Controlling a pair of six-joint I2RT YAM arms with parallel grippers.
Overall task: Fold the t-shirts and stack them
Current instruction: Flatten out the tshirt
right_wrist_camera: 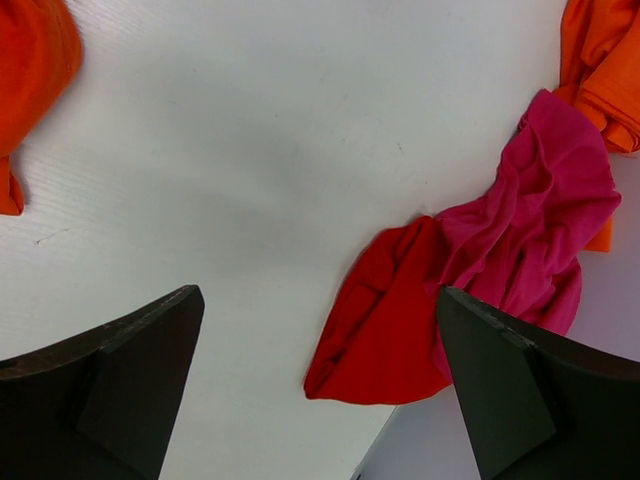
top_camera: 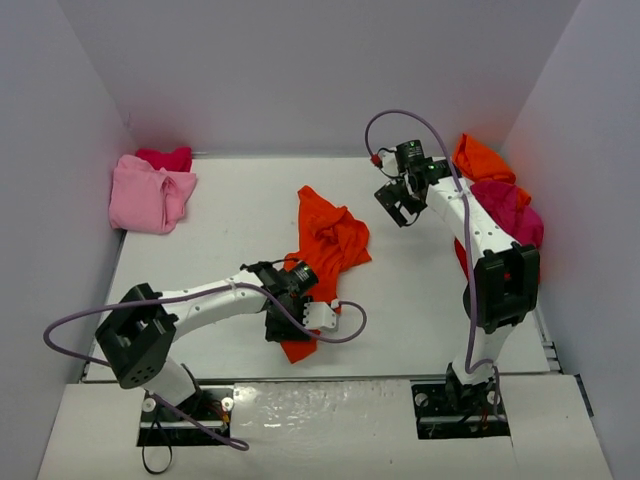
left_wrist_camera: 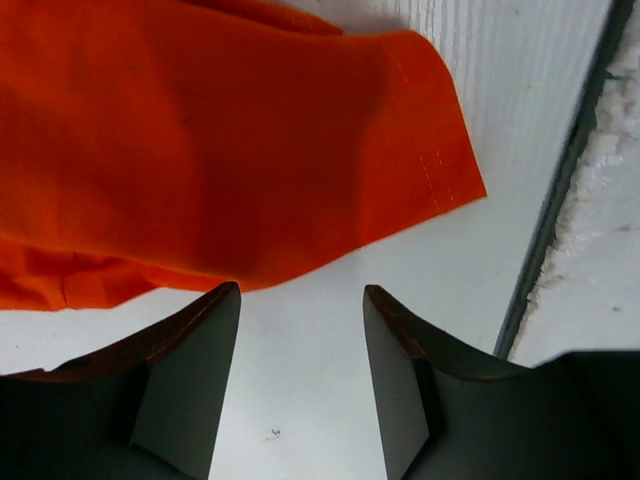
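A crumpled orange-red t-shirt (top_camera: 328, 238) lies mid-table, its lower end reaching toward the near edge. My left gripper (top_camera: 288, 330) hovers at that lower end. In the left wrist view its jaws (left_wrist_camera: 300, 295) stand open over bare table, the shirt's hemmed edge (left_wrist_camera: 210, 140) just beyond the fingertips. My right gripper (top_camera: 400, 205) is open and raised at the back right, empty (right_wrist_camera: 320, 300). To the right of it lie a red tee (right_wrist_camera: 385, 320), a magenta tee (right_wrist_camera: 530, 230) and an orange tee (right_wrist_camera: 600, 60). A light pink tee (top_camera: 150, 197) lies at the far left.
A magenta cloth (top_camera: 166, 158) sits behind the pink tee against the back wall. The right-hand pile (top_camera: 505, 200) presses against the right wall. The table's near edge strip (left_wrist_camera: 560, 190) runs close to the left gripper. White walls enclose three sides.
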